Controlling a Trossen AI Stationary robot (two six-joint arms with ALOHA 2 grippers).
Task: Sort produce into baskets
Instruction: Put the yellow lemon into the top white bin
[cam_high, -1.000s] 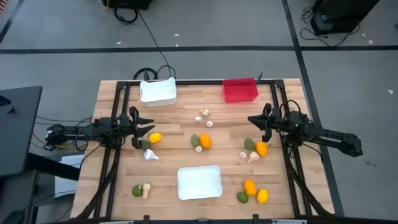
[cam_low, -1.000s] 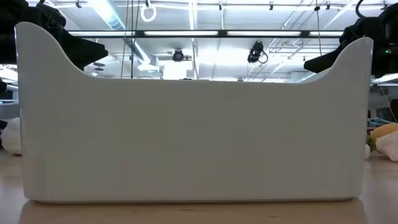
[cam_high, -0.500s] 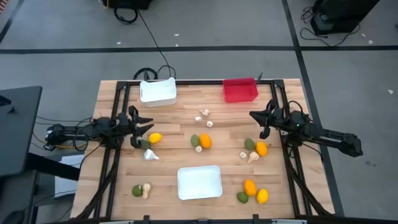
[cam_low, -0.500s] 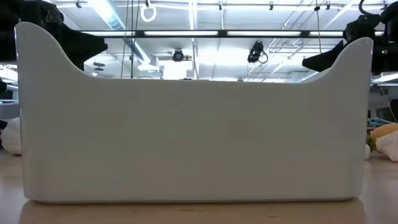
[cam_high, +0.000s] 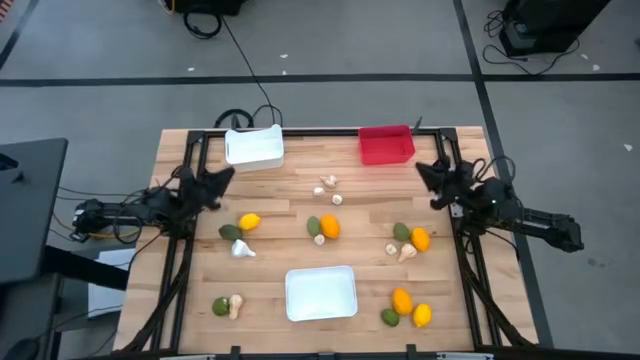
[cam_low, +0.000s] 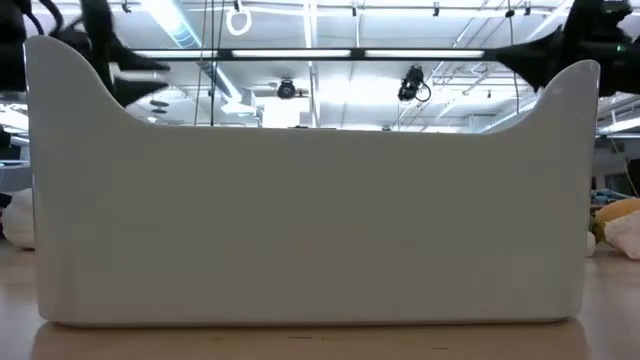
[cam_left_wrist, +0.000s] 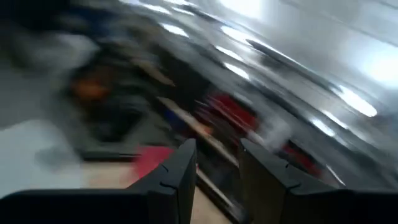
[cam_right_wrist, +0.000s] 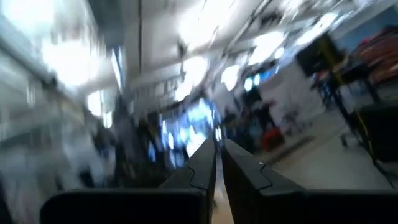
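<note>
Produce lies loose on the wooden table: a yellow fruit (cam_high: 250, 222) and a green one (cam_high: 230, 231) at the left, a green and orange pair (cam_high: 322, 227) in the middle, garlic-like bulbs (cam_high: 327, 184) farther back, and more fruit at the right (cam_high: 412, 238) and near right (cam_high: 405, 307). A deep white bin (cam_high: 254, 147) and a red bin (cam_high: 386, 144) stand at the far edge; a shallow white tray (cam_high: 321, 293) sits near the front. My left gripper (cam_high: 215, 180) hovers at the left, open and empty. My right gripper (cam_high: 427, 172) hovers at the right, shut and empty.
A green fruit and a bulb (cam_high: 227, 306) lie at the near left. Black frame rails (cam_high: 180, 270) run along both table sides. In the low view the white tray's wall (cam_low: 310, 200) fills most of the picture, with a yellow fruit (cam_low: 615, 210) past its right end.
Both grippers have tipped upward and rolled at the wrist while rising and moving toward the far edge. The left gripper's fingers have swung toward the far edge, away from the yellow fruit. The right gripper has risen and turned toward the far edge. No produce has moved.
</note>
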